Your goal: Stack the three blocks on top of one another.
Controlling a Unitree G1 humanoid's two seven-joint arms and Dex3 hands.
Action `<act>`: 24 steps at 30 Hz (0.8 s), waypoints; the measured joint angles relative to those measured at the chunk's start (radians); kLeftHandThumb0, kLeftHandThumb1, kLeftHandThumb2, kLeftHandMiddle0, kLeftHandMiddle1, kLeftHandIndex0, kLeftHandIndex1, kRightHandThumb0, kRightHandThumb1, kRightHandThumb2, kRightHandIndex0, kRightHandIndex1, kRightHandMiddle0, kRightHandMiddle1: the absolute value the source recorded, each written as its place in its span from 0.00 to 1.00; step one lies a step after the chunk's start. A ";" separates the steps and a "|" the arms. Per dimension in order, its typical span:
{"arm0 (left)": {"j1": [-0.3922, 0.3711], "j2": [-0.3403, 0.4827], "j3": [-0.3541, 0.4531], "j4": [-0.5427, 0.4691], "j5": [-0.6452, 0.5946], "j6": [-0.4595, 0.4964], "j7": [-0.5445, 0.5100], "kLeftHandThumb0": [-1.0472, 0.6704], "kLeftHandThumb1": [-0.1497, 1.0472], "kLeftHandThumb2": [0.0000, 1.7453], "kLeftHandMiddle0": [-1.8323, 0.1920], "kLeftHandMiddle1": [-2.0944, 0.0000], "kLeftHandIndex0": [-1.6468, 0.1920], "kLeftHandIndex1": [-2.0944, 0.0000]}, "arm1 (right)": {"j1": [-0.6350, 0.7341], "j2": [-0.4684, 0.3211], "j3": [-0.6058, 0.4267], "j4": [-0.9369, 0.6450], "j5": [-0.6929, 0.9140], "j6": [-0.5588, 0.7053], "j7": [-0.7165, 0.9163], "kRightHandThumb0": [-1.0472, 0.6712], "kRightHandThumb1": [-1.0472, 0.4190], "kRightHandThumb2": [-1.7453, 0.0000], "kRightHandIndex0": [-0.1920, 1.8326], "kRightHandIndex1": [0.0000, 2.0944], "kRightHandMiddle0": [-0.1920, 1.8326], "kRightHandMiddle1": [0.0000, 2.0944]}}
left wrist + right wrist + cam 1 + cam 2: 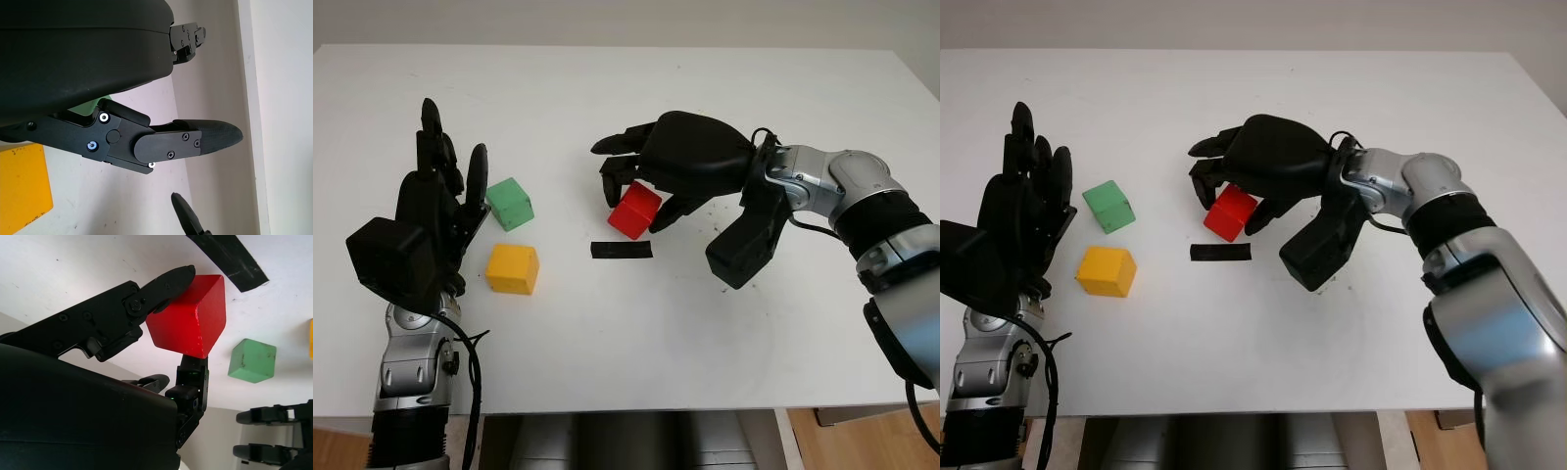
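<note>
Right hand [641, 191] is pinching the red block [634, 210] at mid-table by opposite flat faces, rigid, light, probably slick-painted, while open left hand [435, 211] is hovering beside green block [510, 203] and yellow block [512, 268].

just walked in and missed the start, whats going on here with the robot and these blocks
The robot is working on stacking three blocks, and none are stacked yet. Its right hand is closed around the red block, which sits tilted in the fingers just above a strip of black tape on the white table. The left hand is open beside the green block and yellow block, which sit apart on the table.
</note>
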 measured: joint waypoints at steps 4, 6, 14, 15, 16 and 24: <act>0.004 -0.001 0.000 0.000 0.001 0.000 0.002 0.20 1.00 0.28 1.00 0.98 0.99 0.97 | -0.010 0.012 0.035 0.031 -0.013 -0.016 -0.020 0.29 0.11 0.97 0.29 0.02 0.37 0.63; 0.006 -0.004 0.000 -0.001 0.001 0.000 0.003 0.20 1.00 0.28 1.00 0.99 0.99 0.97 | -0.011 0.018 0.045 0.045 -0.015 -0.024 -0.024 0.28 0.10 0.97 0.29 0.02 0.37 0.64; 0.006 -0.008 -0.002 -0.003 0.003 -0.004 0.011 0.21 1.00 0.28 1.00 0.99 0.99 0.98 | -0.016 0.026 0.066 0.065 -0.014 -0.046 -0.012 0.29 0.10 0.97 0.30 0.03 0.36 0.67; 0.006 -0.008 -0.002 -0.004 0.003 -0.004 0.011 0.21 1.00 0.28 1.00 0.99 0.99 0.98 | -0.016 0.027 0.068 0.066 -0.014 -0.047 -0.012 0.29 0.10 0.97 0.30 0.03 0.36 0.67; 0.006 -0.008 -0.002 -0.006 0.003 -0.004 0.011 0.21 1.00 0.28 1.00 0.99 0.99 0.98 | -0.017 0.027 0.070 0.067 -0.014 -0.049 -0.012 0.29 0.11 0.97 0.30 0.03 0.37 0.67; 0.008 -0.008 -0.002 -0.015 0.003 0.006 0.013 0.20 1.00 0.28 1.00 1.00 1.00 0.98 | -0.017 0.036 0.082 0.073 -0.022 -0.050 -0.042 0.27 0.12 0.97 0.31 0.03 0.38 0.66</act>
